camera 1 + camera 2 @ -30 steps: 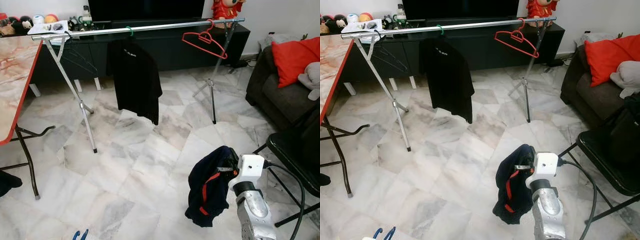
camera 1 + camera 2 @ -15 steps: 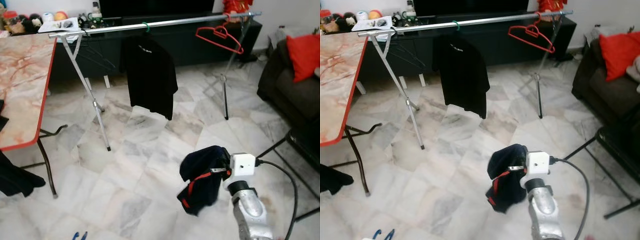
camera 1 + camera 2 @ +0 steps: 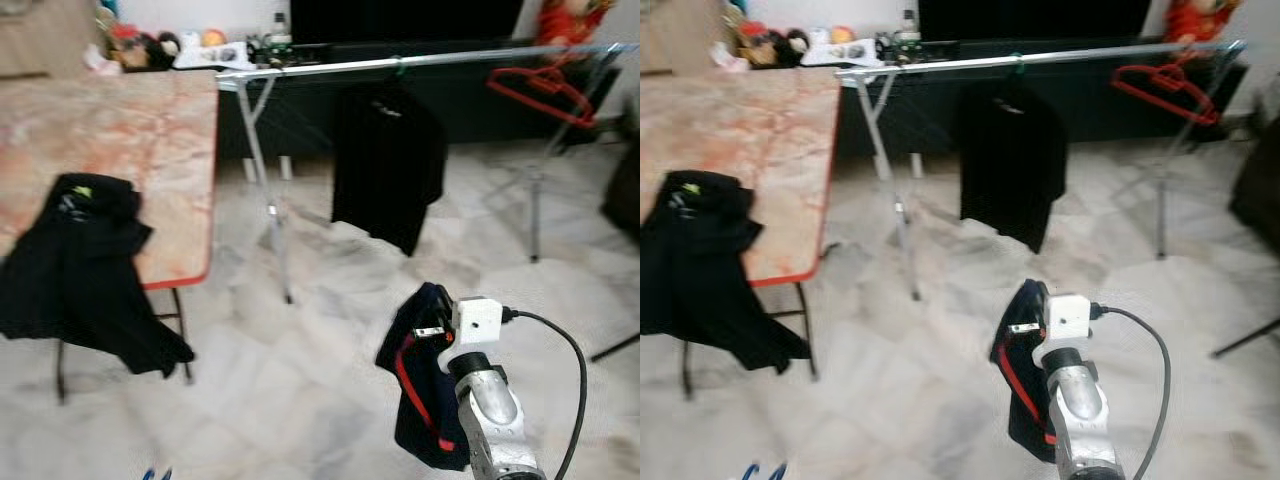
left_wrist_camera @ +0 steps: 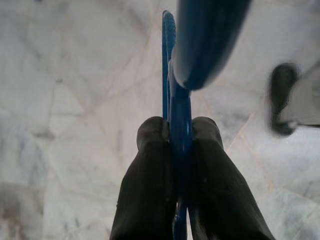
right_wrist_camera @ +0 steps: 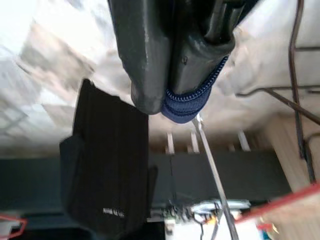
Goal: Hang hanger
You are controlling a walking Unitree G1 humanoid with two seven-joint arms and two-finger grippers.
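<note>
Both jaws are clamped: left gripper [image 4: 172, 145] on a blue hanger [image 4: 175, 75], right gripper [image 5: 175, 97] on a dark garment [image 3: 425, 390]. Carrying appears underway; the table must be approached.

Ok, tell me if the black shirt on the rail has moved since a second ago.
No. The black shirt hangs at the same spot along the rail, beside its left leg; the camera has turned left, shifting the whole picture.
</note>
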